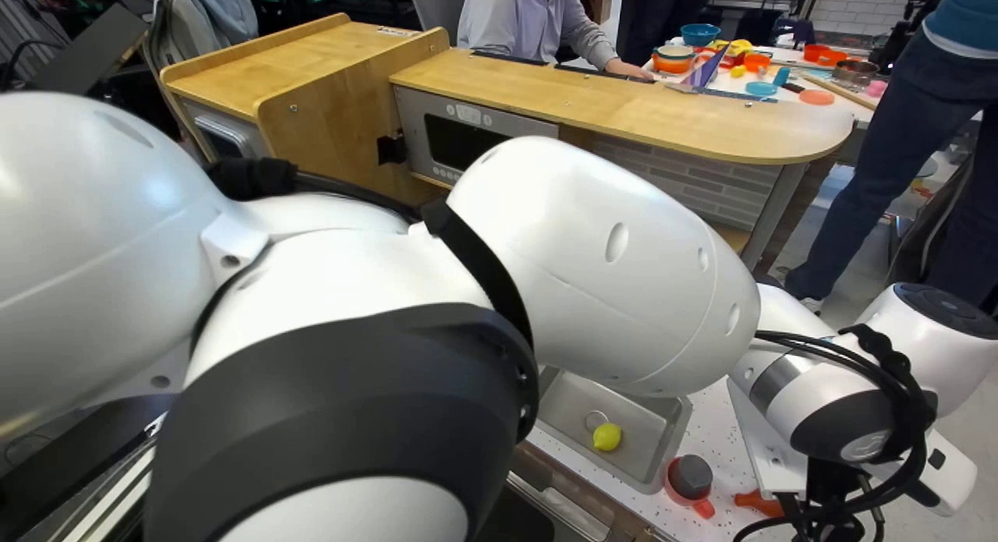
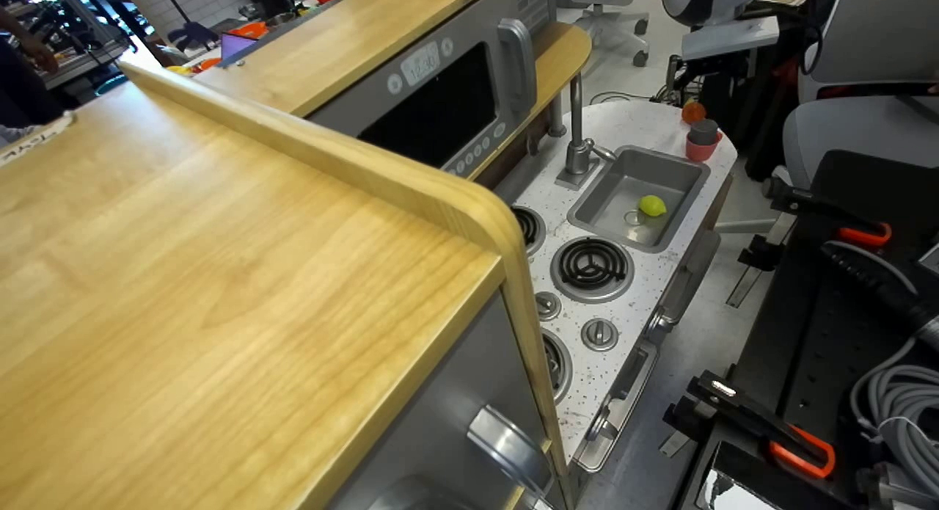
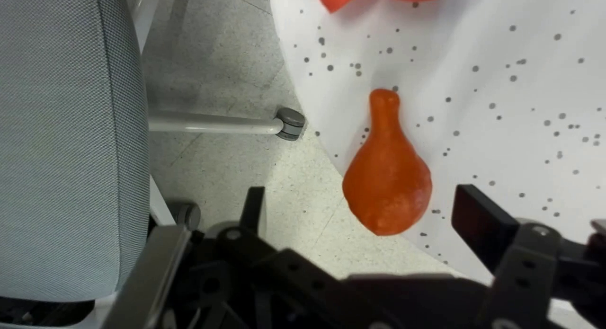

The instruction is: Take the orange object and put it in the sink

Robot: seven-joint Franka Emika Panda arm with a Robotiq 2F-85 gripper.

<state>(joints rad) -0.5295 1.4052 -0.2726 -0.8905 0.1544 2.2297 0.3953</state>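
Observation:
The orange object point(image 3: 387, 177), pear-shaped with a narrow neck, lies on the white speckled counter in the wrist view, its wide end at the counter's rounded edge. It also shows in both exterior views point(image 1: 758, 504) point(image 2: 693, 112). My gripper point(image 3: 360, 191) is open and empty; its fingers appear on either side of the wide end, without touching it. How high the gripper is above it cannot be told. In an exterior view the gripper is partly hidden by cables and the frame edge. The grey sink point(image 2: 616, 183) also shows in an exterior view point(image 1: 677, 437), partly behind the arm.
A yellow lemon point(image 2: 651, 205) lies in the sink. A red cup point(image 2: 700, 152) holding a grey cup point(image 2: 705, 132) stands between the orange object and the sink. A faucet point(image 2: 577, 121) rises behind the sink. A grey chair point(image 3: 61, 130) is beyond the counter's edge.

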